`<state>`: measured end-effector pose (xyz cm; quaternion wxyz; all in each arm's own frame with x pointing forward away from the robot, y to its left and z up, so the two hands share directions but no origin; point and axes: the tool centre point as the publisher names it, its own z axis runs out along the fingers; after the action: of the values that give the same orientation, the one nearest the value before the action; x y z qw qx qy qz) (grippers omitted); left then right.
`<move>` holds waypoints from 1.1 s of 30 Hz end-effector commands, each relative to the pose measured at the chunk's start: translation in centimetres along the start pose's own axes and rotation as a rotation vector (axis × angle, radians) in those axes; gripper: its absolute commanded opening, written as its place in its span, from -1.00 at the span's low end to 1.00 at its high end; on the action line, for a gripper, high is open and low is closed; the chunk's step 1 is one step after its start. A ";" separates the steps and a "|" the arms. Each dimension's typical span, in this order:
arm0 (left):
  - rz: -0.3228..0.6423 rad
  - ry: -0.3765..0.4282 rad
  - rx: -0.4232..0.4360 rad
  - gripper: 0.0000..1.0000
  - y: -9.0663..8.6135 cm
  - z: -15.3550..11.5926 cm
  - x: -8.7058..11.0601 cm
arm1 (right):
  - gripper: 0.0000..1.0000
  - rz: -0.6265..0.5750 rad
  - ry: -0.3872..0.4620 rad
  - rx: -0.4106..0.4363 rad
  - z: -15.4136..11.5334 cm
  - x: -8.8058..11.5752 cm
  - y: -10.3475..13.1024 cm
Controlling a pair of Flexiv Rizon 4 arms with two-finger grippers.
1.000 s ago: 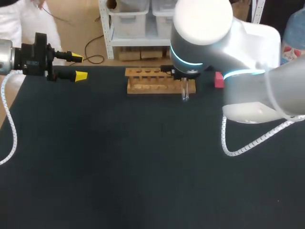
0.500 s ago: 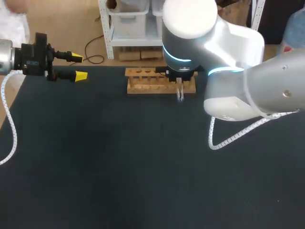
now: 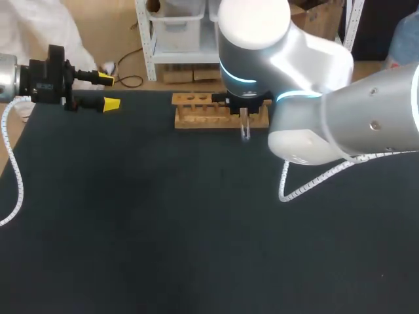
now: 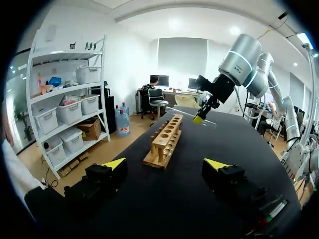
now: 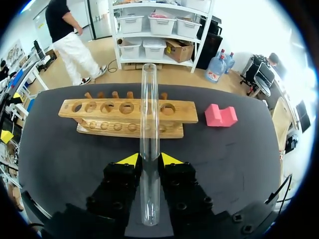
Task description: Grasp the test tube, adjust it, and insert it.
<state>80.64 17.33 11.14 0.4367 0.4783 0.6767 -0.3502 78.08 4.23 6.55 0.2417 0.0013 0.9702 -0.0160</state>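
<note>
The test tube lay across the fingers of the right gripper, its long axis roughly square to them. Its open mouth pointed towards the rack, and its rounded end stuck out clear of the fingers on the near side. Seen from the right wrist, the tube's body overlapped the rack's top row of holes towards the end nearer the pink block, but the tube sat in none of them. From the left wrist, the test tube looked close to level and only slightly tilted. It crossed the line of the rack at its far end and was held above it. From above, one end of the test tube stuck out on the near side of the rack, over the worktop. The right gripper's two yellow tips pressed the glass from either side, so it was clamped on the tube partway along its length, with only the tube's width between them. The left gripper hung at the worktop's far left corner, well apart from the rack, its fingers spread wide and holding nothing.
</note>
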 end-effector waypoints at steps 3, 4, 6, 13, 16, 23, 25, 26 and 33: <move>0.004 -0.005 -0.001 1.00 0.0 0.0 0.1 | -1.00 -0.003 0.007 -0.001 0.6 -0.4 0.1; 0.004 -0.005 -0.001 1.00 0.0 0.0 0.1 | -1.00 -0.004 0.008 0.000 0.7 -0.4 0.1; 0.004 -0.005 -0.001 1.00 0.0 0.0 0.1 | -1.00 -0.005 0.010 0.002 0.8 -0.5 0.0; 0.004 -0.005 -0.001 1.00 0.0 0.0 0.1 | -1.00 -0.003 0.021 0.009 1.5 -0.6 -0.2; 0.004 -0.005 -0.001 1.00 0.0 0.0 0.1 | -1.00 0.000 0.027 0.010 1.7 -0.6 -0.2; 0.004 -0.005 -0.001 1.00 0.0 0.0 0.1 | -1.00 0.010 0.042 0.007 2.3 -0.6 -0.1; 0.004 -0.005 -0.001 1.00 0.0 0.0 0.1 | -1.00 0.011 0.046 0.005 2.5 -0.6 0.0; 0.004 -0.005 -0.001 1.00 0.0 0.0 0.1 | -1.00 0.011 0.049 0.004 2.6 -0.6 0.0; 0.004 -0.005 -0.001 1.00 0.0 0.0 0.1 | -1.00 0.008 0.068 -0.001 3.1 -0.3 0.2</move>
<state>80.64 17.33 11.14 0.4367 0.4783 0.6767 -0.3502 79.56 4.24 4.21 0.2121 0.0058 0.9771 -0.0138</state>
